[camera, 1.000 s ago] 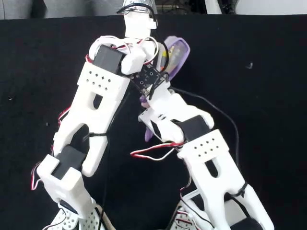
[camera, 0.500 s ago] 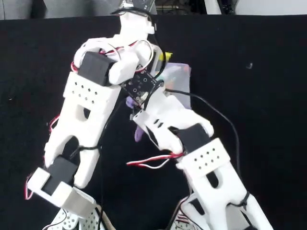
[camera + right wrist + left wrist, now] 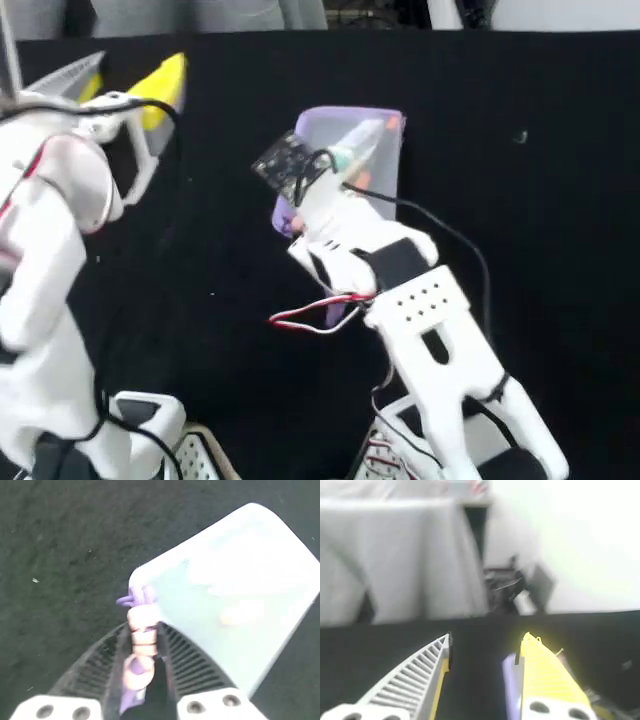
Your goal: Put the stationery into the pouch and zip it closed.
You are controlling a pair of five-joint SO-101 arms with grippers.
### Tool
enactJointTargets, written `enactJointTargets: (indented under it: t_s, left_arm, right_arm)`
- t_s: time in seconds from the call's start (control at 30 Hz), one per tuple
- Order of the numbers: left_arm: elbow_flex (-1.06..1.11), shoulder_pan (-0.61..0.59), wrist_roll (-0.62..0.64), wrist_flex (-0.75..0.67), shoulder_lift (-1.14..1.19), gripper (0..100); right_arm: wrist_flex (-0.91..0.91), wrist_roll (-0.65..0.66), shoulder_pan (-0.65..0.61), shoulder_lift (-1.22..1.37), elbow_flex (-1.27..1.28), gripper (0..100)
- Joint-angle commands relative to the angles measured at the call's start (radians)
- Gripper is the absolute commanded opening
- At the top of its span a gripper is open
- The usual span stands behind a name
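Since the pens look to be inside the purple pouch, held above the black worktop, the packing part seems done. The right hand is clenched on the pull cord at the pouch's corner. The left hand hangs well away from the pouch, partly open and holding nothing. Whether the zip is fully shut, I cannot tell.
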Motion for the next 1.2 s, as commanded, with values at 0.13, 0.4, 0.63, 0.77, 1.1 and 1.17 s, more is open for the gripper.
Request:
enactJointTargets:
  t_s: [0.13, 0.4, 0.63, 0.77, 1.1, 1.17]
  left_arm:
    - [0.321, -0.133, -0.091, -0.018, -0.124, 23]
    - [0.682, -0.318, -0.092, -0.316, -0.270, 23]
    - [1.021, -0.320, -0.160, -0.488, -0.381, 23]
    - [1.207, -0.265, -0.219, -0.559, -0.445, 23]
    - [1.569, 0.044, -0.259, -0.640, -0.700, 29]
    - [1.624, 0.108, -0.259, -0.644, -0.760, 32]
  right_arm:
    - [0.181, -0.011, -0.006, -0.015, -0.182, 1.1]
    - [0.186, -0.009, 0.072, -0.013, -0.199, 1.1]
    - [0.190, -0.011, 0.112, -0.008, -0.266, 1.1]
    - [0.213, -0.011, 0.112, -0.008, -0.329, 1.1]
    - [0.331, -0.011, 0.112, -0.007, -0.479, 1.1]
    - [0.331, -0.011, 0.112, -0.008, -0.479, 1.1]
